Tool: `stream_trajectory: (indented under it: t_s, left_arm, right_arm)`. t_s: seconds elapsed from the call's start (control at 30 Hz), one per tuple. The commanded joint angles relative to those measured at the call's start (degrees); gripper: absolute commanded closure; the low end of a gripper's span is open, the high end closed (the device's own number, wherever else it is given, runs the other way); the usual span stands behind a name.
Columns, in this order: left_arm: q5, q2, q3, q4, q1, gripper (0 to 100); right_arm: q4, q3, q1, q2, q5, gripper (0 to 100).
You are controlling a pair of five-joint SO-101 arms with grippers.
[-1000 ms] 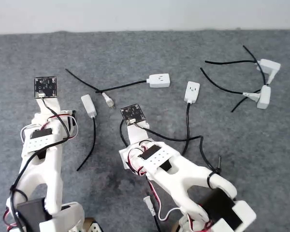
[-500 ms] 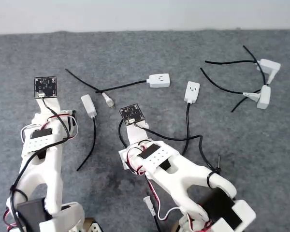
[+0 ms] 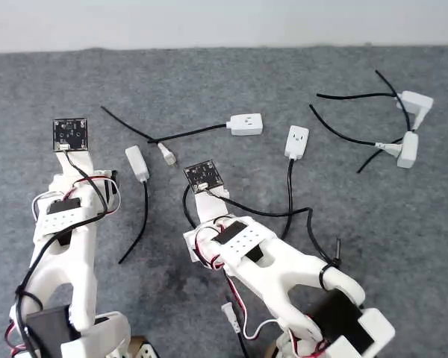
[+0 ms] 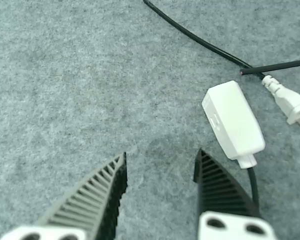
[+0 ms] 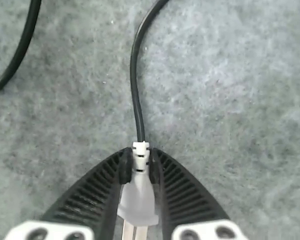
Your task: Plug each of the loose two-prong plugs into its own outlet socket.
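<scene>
Right claw [image 5: 137,167], near the middle of the grey carpet [image 3: 209,74], is clamped on a white two-prong plug [image 5: 138,192]. The plug's black cord [image 5: 135,90] runs away over the carpet. Left claw [image 4: 160,165] hangs spread wide with nothing between its jaws, low over the carpet and just left of a white outlet socket [image 4: 233,122]. Just right of that socket lies a loose plug [image 3: 166,154]. Farther off sit a second socket [image 3: 246,124] and a third socket [image 3: 296,142]. At the far right, two corded sockets [image 3: 408,149] lie close together.

Bare carpet [image 4: 85,85] (socket block [image 4: 233,122] alongside)
</scene>
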Motion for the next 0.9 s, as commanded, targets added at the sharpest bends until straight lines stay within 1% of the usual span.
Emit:
stream_trajectory:
  t_s: [0.0, 0.1, 0.2, 0.67, 0.87]
  left_arm:
    - [0.53, -0.18, -2.51, -1.32, -0.44, 78]
    - [0.53, -0.18, -2.51, -1.32, -0.44, 78]
    - [0.53, -0.18, -2.51, -1.32, -0.44, 78]
    - [0.53, -0.18, -2.51, -1.32, -0.44, 78]
    - [0.53, -0.18, -2.51, -1.32, -0.35, 78]
  right_arm:
    - [10.24, -5.10, -0.84, -0.57, 0.88, 98.9]
    - [20.18, -10.37, -0.84, -0.48, 0.88, 98.9]
    - [24.84, -13.01, -0.84, 0.04, 0.88, 98.9]
    - [25.63, -13.01, -0.84, -0.04, 0.88, 99.0]
    - [25.19, -13.36, 1.63, -0.48, 0.97, 99.0]
